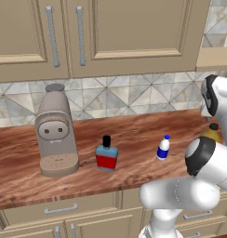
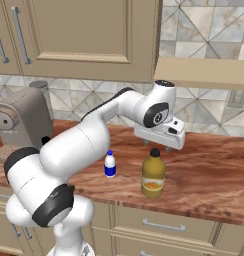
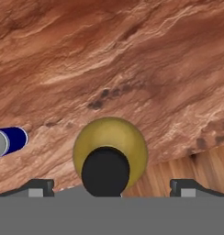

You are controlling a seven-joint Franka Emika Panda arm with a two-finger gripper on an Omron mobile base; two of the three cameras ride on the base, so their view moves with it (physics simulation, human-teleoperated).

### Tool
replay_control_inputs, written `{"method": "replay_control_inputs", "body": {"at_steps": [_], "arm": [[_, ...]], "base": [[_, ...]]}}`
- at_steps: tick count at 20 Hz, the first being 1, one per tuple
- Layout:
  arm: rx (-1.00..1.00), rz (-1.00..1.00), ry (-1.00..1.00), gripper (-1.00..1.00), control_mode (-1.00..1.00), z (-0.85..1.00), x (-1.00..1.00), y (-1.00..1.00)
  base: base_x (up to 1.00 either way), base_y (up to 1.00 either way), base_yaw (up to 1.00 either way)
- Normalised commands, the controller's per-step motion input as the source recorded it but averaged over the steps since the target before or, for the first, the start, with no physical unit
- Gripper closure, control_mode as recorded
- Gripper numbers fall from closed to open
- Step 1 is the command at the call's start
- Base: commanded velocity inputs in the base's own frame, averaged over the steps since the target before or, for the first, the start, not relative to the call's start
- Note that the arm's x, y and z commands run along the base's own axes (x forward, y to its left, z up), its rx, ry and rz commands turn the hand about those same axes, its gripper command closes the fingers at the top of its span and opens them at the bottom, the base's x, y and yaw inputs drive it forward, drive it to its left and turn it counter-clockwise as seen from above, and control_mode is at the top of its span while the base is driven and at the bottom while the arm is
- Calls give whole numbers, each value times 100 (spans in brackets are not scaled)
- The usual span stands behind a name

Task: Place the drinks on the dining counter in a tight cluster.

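- The gripper (image 2: 157, 144) is held just above the yellow bottle (image 2: 153, 175), with its two fingers wide apart and nothing between them.
- The yellow bottle is stood upright near the front edge of the wood counter (image 1: 134, 135).
- The small white bottle (image 1: 163, 148) is stood just beside it.
- The blue flask (image 1: 106, 155) is placed farther along the counter, next to the grey coffee machine (image 1: 55, 132).
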Motion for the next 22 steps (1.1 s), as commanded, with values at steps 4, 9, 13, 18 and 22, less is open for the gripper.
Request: {"method": "replay_control_inputs", "body": {"at_steps": [4,9,13,18,22], "arm": [[0,0,1,-100,-100,-21,1,0],[0,0,2,-100,-100,-24,0,0],[0,0,3,-100,-100,-21,0,0],[0,0,2,-100,-100,-13,0,0],[0,0,0,-100,-100,-5,0,0]], "base": [[0,0,0],[0,0,0],[0,0,0],[0,0,0],[0,0,0]]}}
